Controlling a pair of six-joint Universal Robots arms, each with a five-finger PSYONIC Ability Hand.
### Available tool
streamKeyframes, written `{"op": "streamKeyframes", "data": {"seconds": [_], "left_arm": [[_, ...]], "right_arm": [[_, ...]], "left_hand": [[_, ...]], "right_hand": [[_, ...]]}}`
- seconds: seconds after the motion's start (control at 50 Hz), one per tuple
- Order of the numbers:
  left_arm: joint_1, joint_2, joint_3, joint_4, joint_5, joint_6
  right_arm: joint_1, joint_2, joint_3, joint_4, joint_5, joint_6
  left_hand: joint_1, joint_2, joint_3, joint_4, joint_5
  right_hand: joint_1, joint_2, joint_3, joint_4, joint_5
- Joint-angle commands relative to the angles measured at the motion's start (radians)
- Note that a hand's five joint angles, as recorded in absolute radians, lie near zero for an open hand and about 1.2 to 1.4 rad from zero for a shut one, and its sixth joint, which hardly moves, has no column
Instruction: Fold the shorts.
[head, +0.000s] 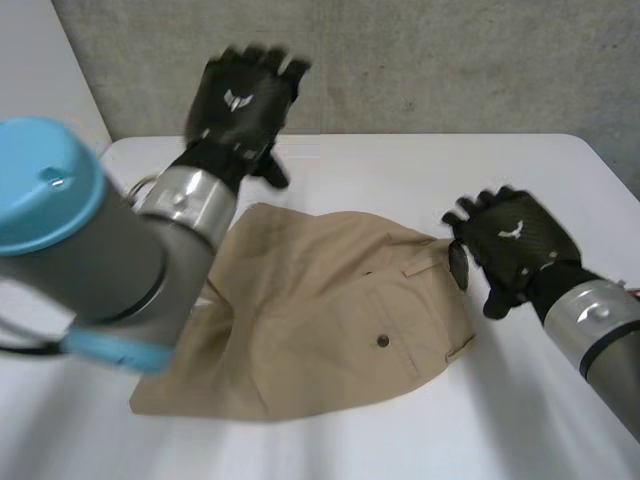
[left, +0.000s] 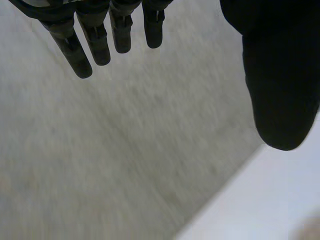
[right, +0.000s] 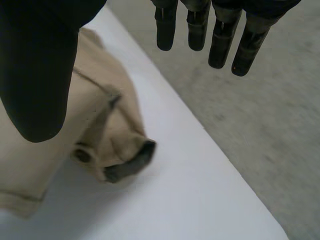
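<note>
The tan shorts (head: 320, 320) lie folded on the white table (head: 420, 170), a buttoned pocket facing up. My left hand (head: 243, 100) hangs in the air above the table's far edge, beyond the shorts, fingers (left: 80, 47) straight and holding nothing. My right hand (head: 510, 245) hovers at the right edge of the shorts, near the waistband. Its fingers (right: 220, 40) are straight and spread, nothing between them and the thumb (right: 37, 70). In the right wrist view the waistband end of the shorts (right: 107, 145), with its button, lies below the thumb.
A grey concrete wall (head: 400, 60) rises behind the table. The table's far edge (left: 240, 175) runs under my left hand, with the grey wall (left: 100, 150) beyond it. Bare tabletop (right: 190, 200) stretches right of the shorts.
</note>
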Motion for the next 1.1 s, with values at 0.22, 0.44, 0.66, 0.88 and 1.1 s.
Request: {"op": "streamKeyframes", "data": {"seconds": [0.22,0.44,0.66,0.88,1.1], "left_arm": [[0.048,0.289,-0.442,-0.388,-0.155,-0.189],[0.158,0.314,-0.519,-0.474,-0.143,-0.212],[0.175,0.357,-0.602,-0.474,-0.143,-0.210],[0.165,0.369,-0.651,-0.474,-0.142,-0.209],[0.116,0.369,-0.677,-0.469,-0.142,-0.207]], "right_arm": [[-0.050,0.106,0.045,0.176,-0.300,-0.152],[-0.041,0.270,0.000,0.097,-0.246,-0.226],[-0.041,0.359,-0.069,-0.015,-0.192,-0.212],[-0.039,0.434,-0.111,-0.070,-0.140,-0.213],[-0.038,0.473,-0.148,-0.143,-0.117,-0.212]], "left_hand": [[0.197,0.188,0.178,0.186,0.171],[0.141,0.132,0.122,0.130,0.115],[0.114,0.106,0.096,0.103,0.088],[0.114,0.106,0.096,0.103,0.088],[0.123,0.115,0.105,0.112,0.097]], "right_hand": [[0.319,0.290,0.280,0.286,0.270],[0.217,0.188,0.177,0.183,0.167],[0.249,0.219,0.209,0.215,0.199],[0.360,0.331,0.321,0.327,0.311],[0.994,0.965,0.955,0.960,0.944]]}}
